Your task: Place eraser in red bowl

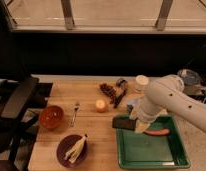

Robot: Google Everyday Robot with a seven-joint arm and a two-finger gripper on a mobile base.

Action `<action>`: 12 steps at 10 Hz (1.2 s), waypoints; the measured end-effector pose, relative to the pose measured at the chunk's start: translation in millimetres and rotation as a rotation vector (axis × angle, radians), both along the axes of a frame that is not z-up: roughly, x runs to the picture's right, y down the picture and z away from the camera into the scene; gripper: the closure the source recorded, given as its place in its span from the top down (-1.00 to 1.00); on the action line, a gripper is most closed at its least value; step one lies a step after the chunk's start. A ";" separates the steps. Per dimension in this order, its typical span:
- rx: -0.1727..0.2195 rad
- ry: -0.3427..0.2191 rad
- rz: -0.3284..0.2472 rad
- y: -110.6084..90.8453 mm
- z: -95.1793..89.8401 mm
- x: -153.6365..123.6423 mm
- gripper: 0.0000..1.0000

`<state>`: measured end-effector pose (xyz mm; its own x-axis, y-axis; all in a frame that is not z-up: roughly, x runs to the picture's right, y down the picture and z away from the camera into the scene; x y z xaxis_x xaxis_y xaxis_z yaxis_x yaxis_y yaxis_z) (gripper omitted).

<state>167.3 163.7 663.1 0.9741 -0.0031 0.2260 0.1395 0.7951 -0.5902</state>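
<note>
The eraser (124, 123) is a flat dark block held in my gripper (134, 124), just above the left rim of the green tray (146, 152). The gripper is shut on its right end. The white arm (168, 97) reaches in from the right. The red bowl (51, 116) sits on the wooden table at the far left, well apart from the eraser. A thin red stick (157, 132) lies in the tray to the right of the gripper.
A dark purple plate (72, 150) with pale peel is at the front left. A fork (75, 113), an orange fruit (100, 105), a dark cluster (109, 91) and a white cup (141, 81) lie mid-table. A black chair (18, 100) stands at the left.
</note>
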 end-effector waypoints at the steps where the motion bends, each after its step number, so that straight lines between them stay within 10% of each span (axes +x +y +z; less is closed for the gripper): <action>1: -0.026 0.027 -0.027 2.1 7.0 8.7 -1.00; 6: -0.030 -0.006 -0.097 -13.6 28.3 -6.3 -1.00; 12: 0.004 -0.201 -0.201 -40.4 47.7 -148.4 -1.00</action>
